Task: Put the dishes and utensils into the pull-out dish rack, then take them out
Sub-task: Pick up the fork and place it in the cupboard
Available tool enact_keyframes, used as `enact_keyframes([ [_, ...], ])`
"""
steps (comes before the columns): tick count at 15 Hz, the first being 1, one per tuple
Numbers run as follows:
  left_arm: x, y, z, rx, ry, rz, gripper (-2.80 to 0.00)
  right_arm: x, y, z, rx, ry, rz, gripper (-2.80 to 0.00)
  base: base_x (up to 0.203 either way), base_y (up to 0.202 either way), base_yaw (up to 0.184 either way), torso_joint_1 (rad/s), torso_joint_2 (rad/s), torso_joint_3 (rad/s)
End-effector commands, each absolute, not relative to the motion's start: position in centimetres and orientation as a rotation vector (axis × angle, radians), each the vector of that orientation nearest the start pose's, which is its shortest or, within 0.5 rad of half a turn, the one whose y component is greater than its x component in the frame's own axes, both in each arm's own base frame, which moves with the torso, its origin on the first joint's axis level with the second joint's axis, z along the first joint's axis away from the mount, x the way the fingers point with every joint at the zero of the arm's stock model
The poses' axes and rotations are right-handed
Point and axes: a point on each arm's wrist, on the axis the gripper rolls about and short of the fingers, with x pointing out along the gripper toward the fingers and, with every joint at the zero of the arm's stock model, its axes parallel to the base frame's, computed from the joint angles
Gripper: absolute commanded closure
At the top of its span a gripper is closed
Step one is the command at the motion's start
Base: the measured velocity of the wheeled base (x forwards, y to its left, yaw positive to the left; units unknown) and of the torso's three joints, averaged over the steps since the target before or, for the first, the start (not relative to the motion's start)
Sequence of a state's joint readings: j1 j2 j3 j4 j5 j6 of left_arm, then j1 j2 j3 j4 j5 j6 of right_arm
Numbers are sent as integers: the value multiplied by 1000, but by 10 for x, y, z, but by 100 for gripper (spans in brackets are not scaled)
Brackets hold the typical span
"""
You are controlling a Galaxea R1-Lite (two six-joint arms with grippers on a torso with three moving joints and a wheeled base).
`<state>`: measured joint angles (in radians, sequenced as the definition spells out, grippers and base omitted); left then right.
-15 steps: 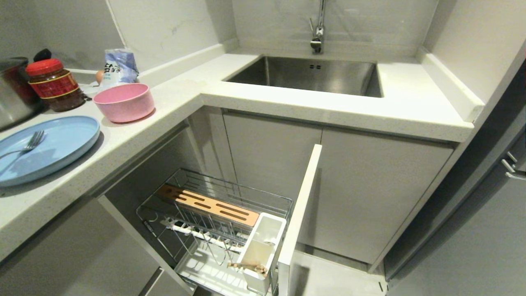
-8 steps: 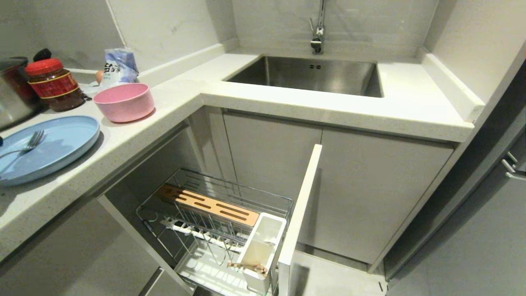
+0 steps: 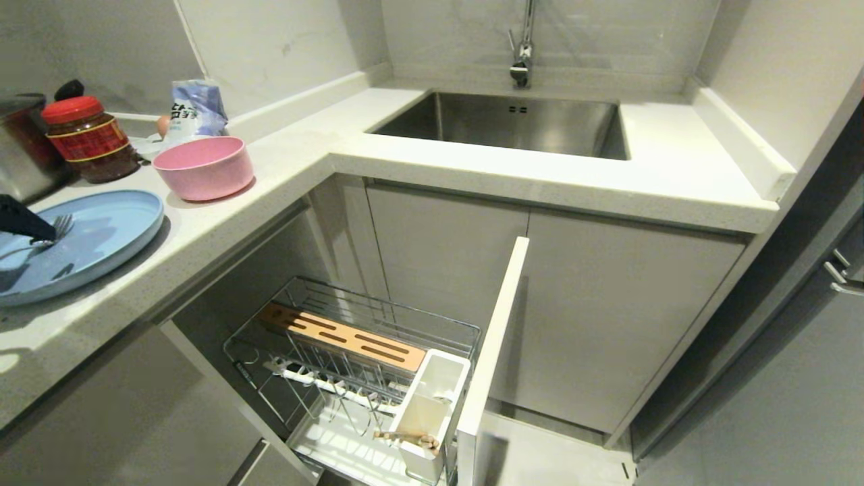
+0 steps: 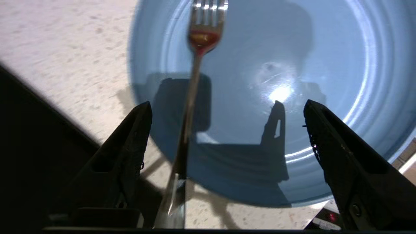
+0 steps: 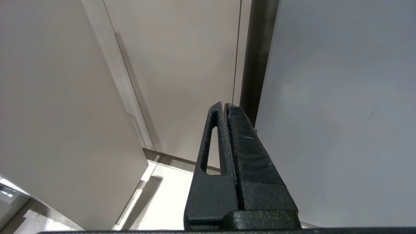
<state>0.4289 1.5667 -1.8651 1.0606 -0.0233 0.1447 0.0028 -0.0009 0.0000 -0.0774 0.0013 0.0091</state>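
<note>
Left wrist view: left gripper (image 4: 227, 107) spread wide, empty, straddling fork (image 4: 195, 74) on blue plate (image 4: 341, 65); tines toward 12 o'clock, ready for pickup.

A black left pincer (image 3: 20, 219) now shows at the nine o'clock edge of the head view, where one second ago there is none and half a second ago only a dark sliver sits at that edge. Its tip reaches in over the shallow oval light-blue plate (image 3: 101, 236), just by the tines of the slim silver metal fork (image 3: 57, 226). A new dark shadow lies across the plate below the pincer, toward seven o'clock. In the left wrist view its two black fingers (image 4: 130, 136) stand wide apart, with the fork's handle between them, nearer one finger.
</note>
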Motion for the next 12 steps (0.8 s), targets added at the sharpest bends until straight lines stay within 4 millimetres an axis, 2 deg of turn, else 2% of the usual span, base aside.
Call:
enact_keyframes([
  [1,206,94,347,-44,803,323,-280,-21,0,76,9,-54,5,0,0,0,0,0,0,0],
  [7,214,97,339,-50,836,315,-280,-21,0,76,10,-54,5,0,0,0,0,0,0,0],
  [12,216,92,334,-43,850,211,-280,-21,0,76,10,-54,5,0,0,0,0,0,0,0],
])
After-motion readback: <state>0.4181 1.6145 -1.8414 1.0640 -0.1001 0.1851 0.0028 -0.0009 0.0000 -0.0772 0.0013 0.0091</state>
